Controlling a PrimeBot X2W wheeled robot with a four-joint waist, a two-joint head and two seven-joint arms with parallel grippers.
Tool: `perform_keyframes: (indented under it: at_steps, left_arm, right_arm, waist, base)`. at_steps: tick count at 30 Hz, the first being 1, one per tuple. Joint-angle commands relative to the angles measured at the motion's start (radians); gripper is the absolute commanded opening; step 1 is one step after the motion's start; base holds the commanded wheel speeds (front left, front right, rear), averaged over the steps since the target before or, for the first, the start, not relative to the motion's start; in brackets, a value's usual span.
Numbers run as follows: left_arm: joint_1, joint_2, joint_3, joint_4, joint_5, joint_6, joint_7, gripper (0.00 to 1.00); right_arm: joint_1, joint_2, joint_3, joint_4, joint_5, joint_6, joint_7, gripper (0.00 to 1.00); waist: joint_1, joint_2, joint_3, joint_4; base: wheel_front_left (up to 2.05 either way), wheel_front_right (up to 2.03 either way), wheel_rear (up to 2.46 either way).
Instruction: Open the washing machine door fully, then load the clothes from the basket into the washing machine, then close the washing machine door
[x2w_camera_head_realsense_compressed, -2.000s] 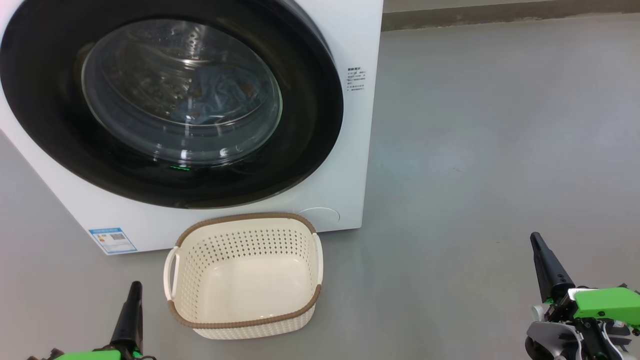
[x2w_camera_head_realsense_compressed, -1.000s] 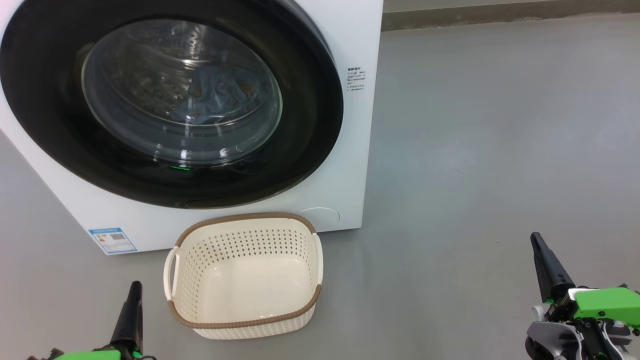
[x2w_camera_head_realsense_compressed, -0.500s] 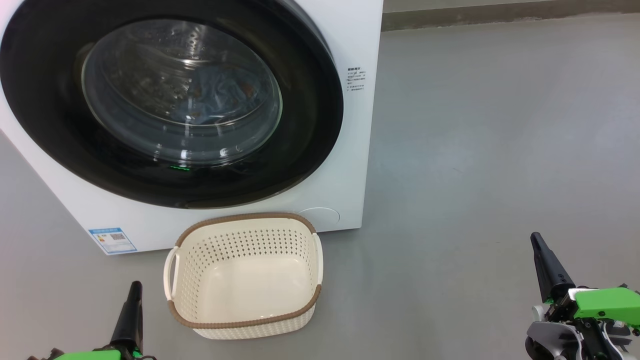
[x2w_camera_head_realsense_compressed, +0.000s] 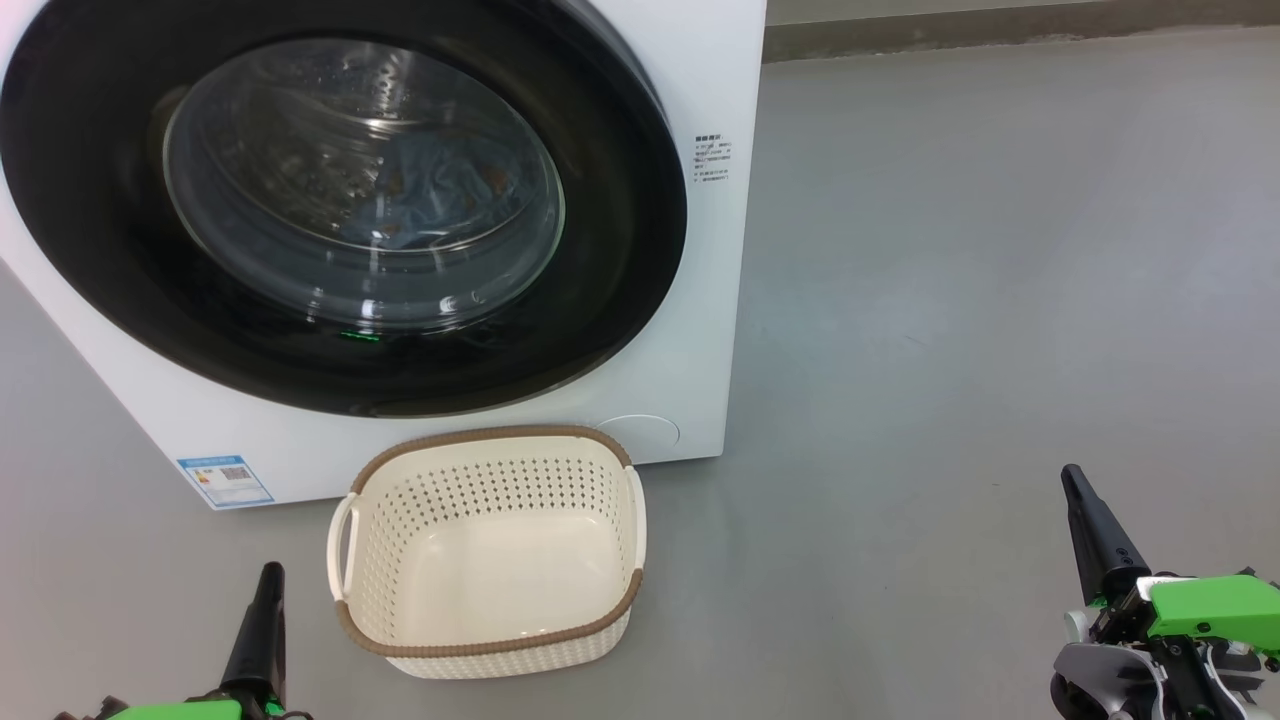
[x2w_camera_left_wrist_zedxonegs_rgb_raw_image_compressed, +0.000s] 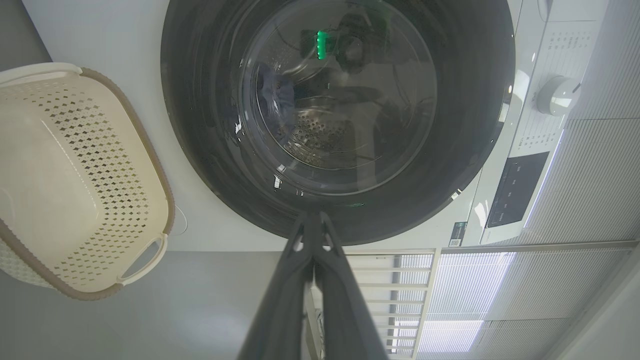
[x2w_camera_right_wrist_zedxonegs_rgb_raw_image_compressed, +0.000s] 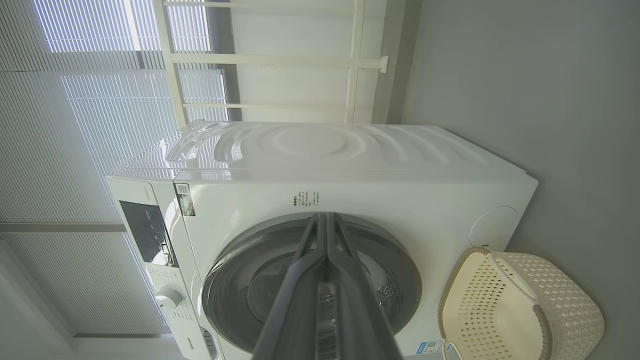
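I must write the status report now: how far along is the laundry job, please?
Done, it seems: the basket is empty, and the clothes lie behind the washing machine door, which looks shut. In hand: nothing; the left gripper and the right gripper are shut and empty. Left to do: nothing visible.

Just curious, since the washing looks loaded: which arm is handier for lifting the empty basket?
Left. The left gripper sits shut just beside the basket; the right gripper stands well off to its other side.

Glossy black door rim (x2w_camera_head_realsense_compressed: 620, 250), perforated plastic basket (x2w_camera_head_realsense_compressed: 490, 645)
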Motion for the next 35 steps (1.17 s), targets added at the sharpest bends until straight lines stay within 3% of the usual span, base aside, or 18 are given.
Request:
perform_keyframes:
  at_steps: [1,35]
  left_arm:
    - [-0.043,0.009,0.033,-0.028,-0.008,-0.004,0.006,0.0]
    - [-0.043,0.009,0.033,-0.028,-0.008,-0.004,0.006,0.0]
  right_arm:
    - [-0.018,-0.008,0.019,-0.029,-0.001,0.002,0.007,0.0]
    - [-0.018,-0.008,0.018,-0.029,-0.001,0.002,0.007,0.0]
  waist:
    - [0.0,0.0,0.0,0.0]
    - [0.0,0.0,0.0,0.0]
  base:
    - [0.0,0.0,0.0]
    - [0.0,0.0,0.0]
